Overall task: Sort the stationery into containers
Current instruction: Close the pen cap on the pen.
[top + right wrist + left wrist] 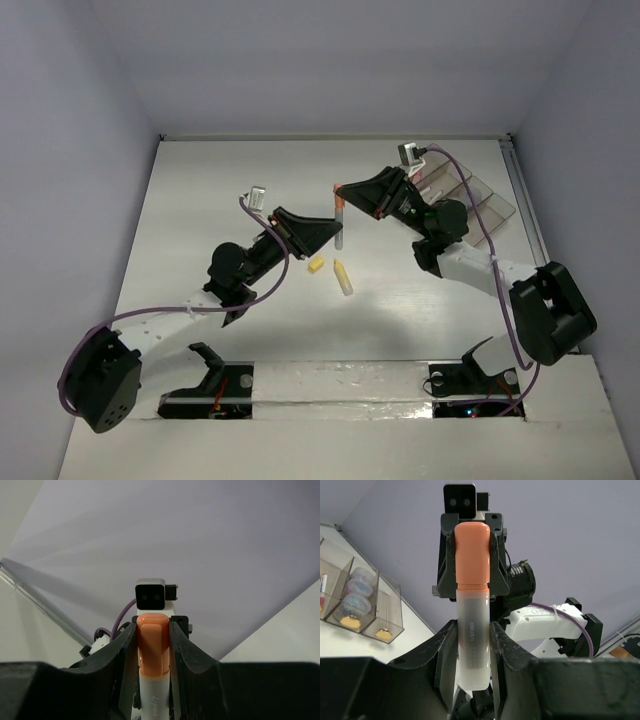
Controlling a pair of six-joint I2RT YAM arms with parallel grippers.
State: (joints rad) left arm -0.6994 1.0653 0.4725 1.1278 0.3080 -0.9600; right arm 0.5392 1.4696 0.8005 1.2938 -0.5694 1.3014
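From above, your left arm runs in a long diagonal from its base toward the middle of the table (220, 200), elbow raised. The left gripper (334, 236) pinches the pale lower barrel of an orange-capped marker (339, 215). Your right arm folds back on itself, its forearm reaching leftward past the containers (480, 200), and the right gripper (342, 193) is closed on the cap. The marker hangs upright in the air between the two, well left of the containers. A yellow marker (344, 278) and a small yellow bit (316, 265) lie on the table, also left of the containers and nearer the arm bases.

In the left wrist view, your fingers (447, 650) press both sides of the translucent barrel with no gap showing. The right gripper clamps the cap just above (both hands have the marker at once). The containers sit at the left edge, with round tins (357, 587) inside one.

In the right wrist view, the fingers are narrowed tight onto the orange cap. The left wrist's camera (151, 595) faces you just beyond it.
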